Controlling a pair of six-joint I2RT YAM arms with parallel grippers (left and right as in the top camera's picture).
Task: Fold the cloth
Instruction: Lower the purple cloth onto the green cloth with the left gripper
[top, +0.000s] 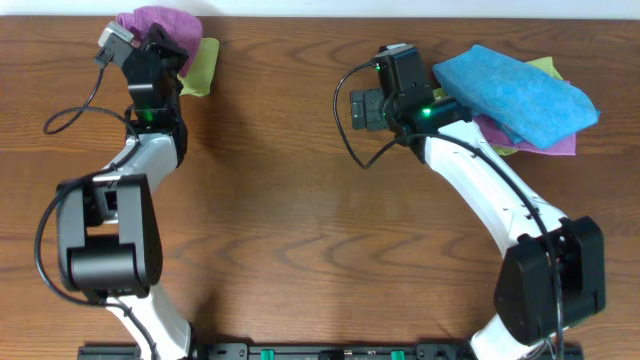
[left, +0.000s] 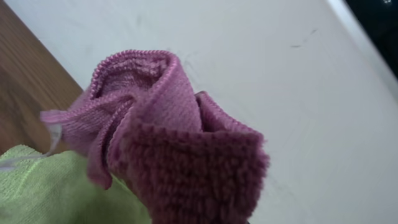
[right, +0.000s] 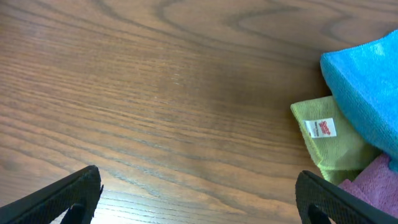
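Observation:
The magenta-purple cloth (top: 160, 20) is bunched into a crumpled lump at the table's far left edge. My left gripper (top: 163, 42) is right at it. In the left wrist view the cloth (left: 186, 155) fills the space at the jaws and hides the fingers, and it stands up gathered as if pinched. Part of it lies over a light green cloth (top: 204, 64). A whitish tag shows at the purple cloth's left side. My right gripper (right: 198, 180) is open and empty, well above bare wood, left of the cloth pile at the far right.
At the far right is a pile with a bright blue cloth (top: 520, 95) on top, a yellow-green cloth (right: 326, 140) with a white tag, and a pink-purple cloth (top: 550, 146) beneath. The light green cloth also shows in the left wrist view (left: 50, 190). A white wall lies beyond the table's far edge.

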